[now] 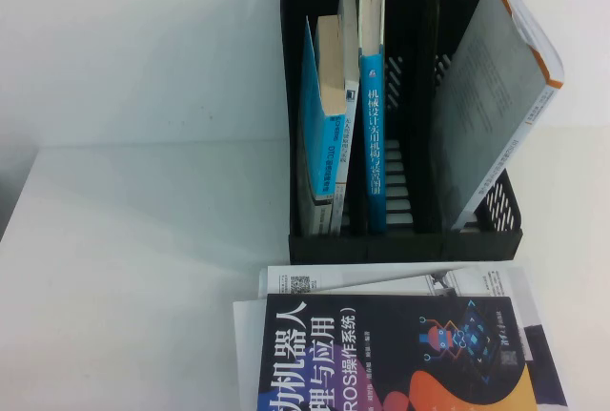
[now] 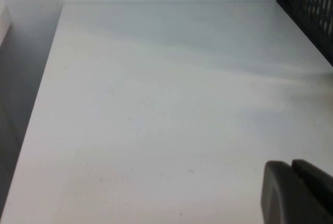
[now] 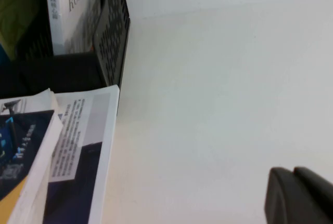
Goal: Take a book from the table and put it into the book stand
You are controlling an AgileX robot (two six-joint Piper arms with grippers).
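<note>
L hand (image 2: 297, 192) sits low over bare desk (image 2: 156, 104) on the robot's left side, fingers together w/ nothing between them, and a corner of the book stand (image 2: 309, 11) shows well off to one side; looks parked, not in the high view at all. Moving right: the book stand (image 1: 400, 239) stands at the back-centre of the desk (image 1: 133, 268), already carrying a light-blue book and a white-spined book leaning in its left slot, a blue-spined book (image 1: 374, 96) upright in the next slot, and a grey-covered book w/ orange edge (image 1: 496, 96) tilted in the rightmost slot. The slot between those last two looks free. Just in front of the stand's low lip lies the book (image 1: 391, 354), navy cover up, flat on top of a white-covered book (image 1: 381, 277) whose edges poke out around it. R hand (image 3: 299, 195) hovers over bare desk to the right of the stack, apart from it; its fingertips show side by side w/ no gap and nothing held. Judgement: step in hand is the very start, i.e. approach not yet made, book untouched. Next move prob. falls to the R arm, being nearer: swing in over the navy book's near or right edge, open the fingers, pinch only the top book w/o dragging the white one, then tip it upright & feed it into the free slot.
</note>
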